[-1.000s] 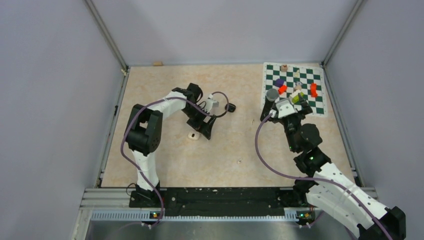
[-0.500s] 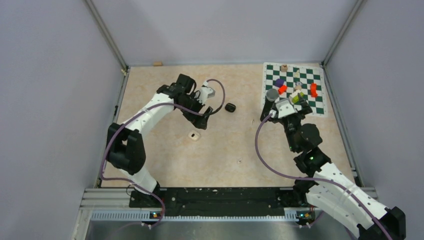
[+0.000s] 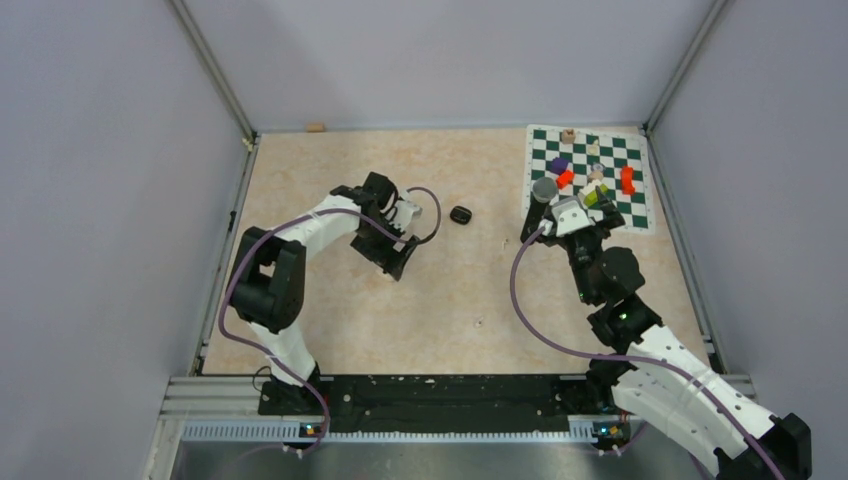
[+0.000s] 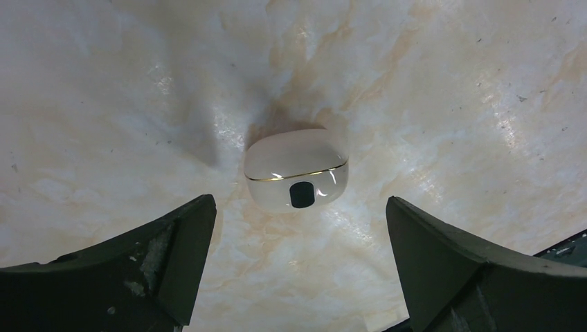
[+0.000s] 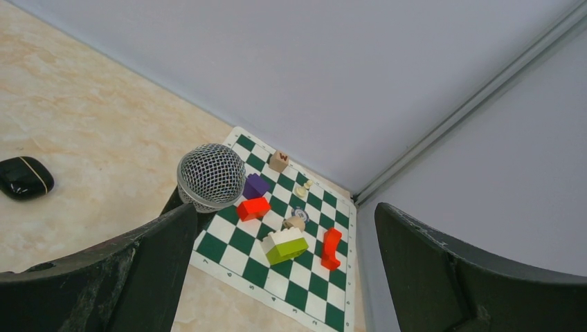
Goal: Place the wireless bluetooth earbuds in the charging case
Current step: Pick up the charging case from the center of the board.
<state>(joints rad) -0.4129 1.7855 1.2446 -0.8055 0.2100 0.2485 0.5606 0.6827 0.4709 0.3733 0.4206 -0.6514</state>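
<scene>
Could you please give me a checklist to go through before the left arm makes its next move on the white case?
1. Left gripper open: ok.
2. White case centred inside that open gripper: ok.
3. White case lid open for earbuds: not ok, it is shut.
4. Right gripper open and empty: ok.
5. Black case lying apart from the white one: ok.
6. Earbuds located: cannot tell; only small whitish bits show on the chessboard.

Two cases — one white charging case point(image 4: 295, 170), one black charging case point(image 5: 24, 178). One microphone point(image 5: 211, 176), one chequered mat point(image 5: 304, 277) — two red blocks point(image 5: 253, 207), one purple block point(image 5: 255, 185), one green-and-white block point(image 5: 284, 245), one wooden cube point(image 5: 279, 160), two small cream pieces point(image 5: 302, 188).
</scene>
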